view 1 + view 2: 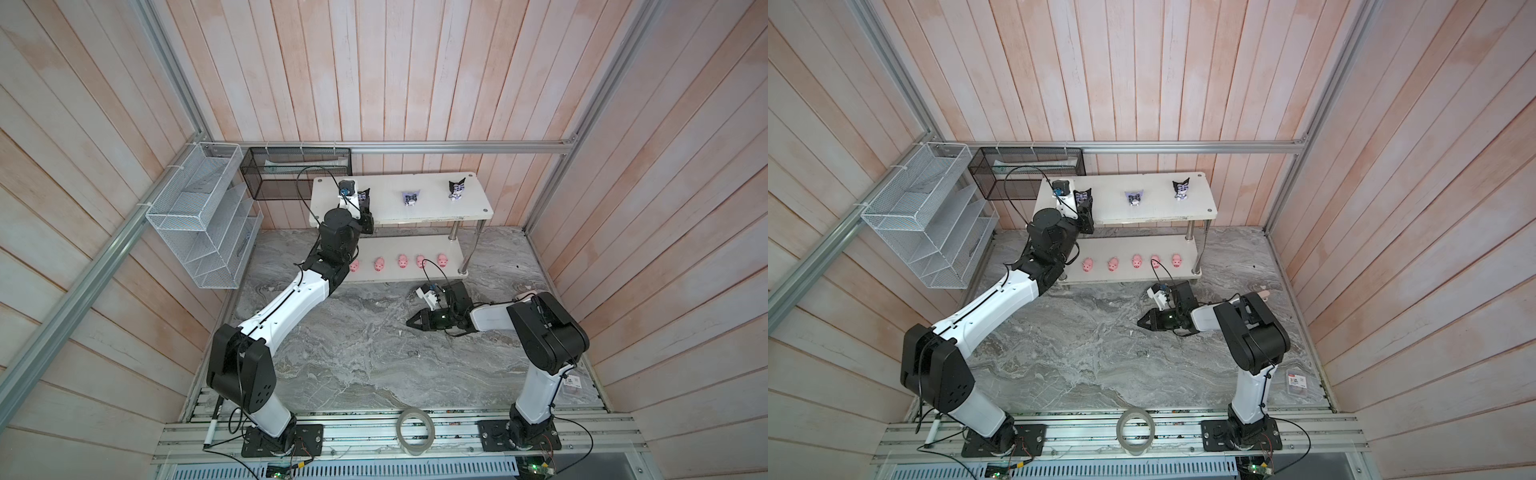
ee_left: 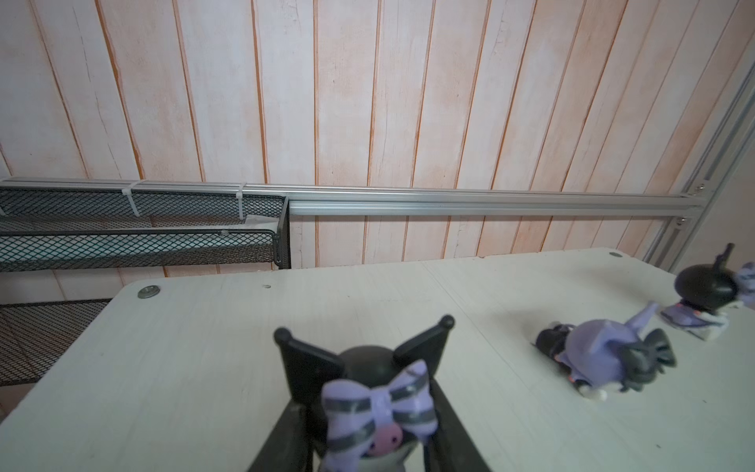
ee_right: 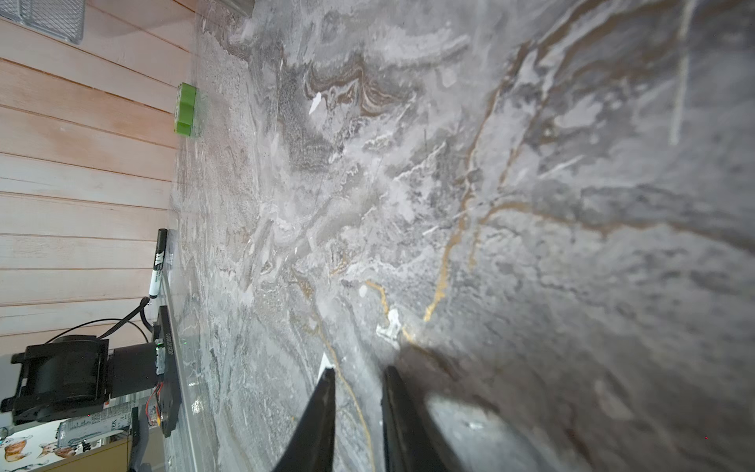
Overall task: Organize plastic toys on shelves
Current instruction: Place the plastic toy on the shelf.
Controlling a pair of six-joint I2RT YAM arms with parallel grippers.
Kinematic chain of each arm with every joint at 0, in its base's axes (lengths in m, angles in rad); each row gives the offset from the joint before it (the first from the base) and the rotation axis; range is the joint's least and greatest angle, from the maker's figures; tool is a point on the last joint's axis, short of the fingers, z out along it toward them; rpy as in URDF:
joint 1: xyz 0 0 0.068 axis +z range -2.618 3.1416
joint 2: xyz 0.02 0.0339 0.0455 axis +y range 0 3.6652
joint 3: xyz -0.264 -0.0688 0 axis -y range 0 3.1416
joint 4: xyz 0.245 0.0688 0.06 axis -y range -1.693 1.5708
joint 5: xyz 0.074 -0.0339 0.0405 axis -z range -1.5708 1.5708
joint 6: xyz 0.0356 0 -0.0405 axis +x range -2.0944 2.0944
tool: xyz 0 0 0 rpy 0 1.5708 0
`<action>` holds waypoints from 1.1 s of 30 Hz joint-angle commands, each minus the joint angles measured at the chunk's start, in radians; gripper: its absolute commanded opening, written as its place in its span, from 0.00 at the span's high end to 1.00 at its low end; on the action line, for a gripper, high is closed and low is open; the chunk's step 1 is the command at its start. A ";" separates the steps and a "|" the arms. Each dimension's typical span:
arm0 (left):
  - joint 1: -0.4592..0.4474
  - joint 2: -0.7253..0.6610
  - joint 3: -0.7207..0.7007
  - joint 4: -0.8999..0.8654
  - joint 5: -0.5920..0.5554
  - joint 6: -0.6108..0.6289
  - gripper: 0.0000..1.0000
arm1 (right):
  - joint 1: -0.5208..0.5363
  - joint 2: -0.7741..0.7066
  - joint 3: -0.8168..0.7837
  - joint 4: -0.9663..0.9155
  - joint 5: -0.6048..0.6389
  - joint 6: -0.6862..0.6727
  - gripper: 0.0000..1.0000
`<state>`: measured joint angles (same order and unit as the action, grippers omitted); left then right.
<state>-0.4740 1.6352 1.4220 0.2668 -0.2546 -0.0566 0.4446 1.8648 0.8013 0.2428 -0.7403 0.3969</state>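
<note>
The left gripper (image 2: pixel 369 425) is clamped around a black-and-purple figurine (image 2: pixel 376 392) standing at the left end of the rack's top board (image 1: pixel 432 210). Two more figurines (image 1: pixel 411 198) stand further along it. Five pink pigs (image 1: pixel 379 263) line the lower board (image 1: pixel 390 277). The right gripper (image 3: pixel 359 376), jaws slightly parted and empty, hangs just above the marble table (image 1: pixel 353 353).

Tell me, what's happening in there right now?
Left hand clamped on a pointed-ear figurine at the top shelf. Right hand slightly open, empty, over the table. Five pigs lined up on the lower shelf; nothing blocking.
</note>
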 commanded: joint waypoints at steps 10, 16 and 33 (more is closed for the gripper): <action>-0.007 0.010 -0.031 -0.047 -0.033 0.009 0.64 | 0.008 0.051 -0.016 -0.065 0.050 0.008 0.77; -0.011 0.005 -0.046 -0.042 -0.041 0.013 0.63 | 0.008 0.054 -0.017 -0.063 0.050 0.007 0.77; -0.018 -0.002 -0.063 -0.031 -0.051 0.017 0.55 | 0.008 0.060 -0.017 -0.061 0.048 0.009 0.78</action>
<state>-0.4919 1.6279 1.3968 0.2943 -0.2939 -0.0345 0.4446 1.8759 0.8013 0.2634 -0.7506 0.4004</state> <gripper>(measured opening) 0.445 0.223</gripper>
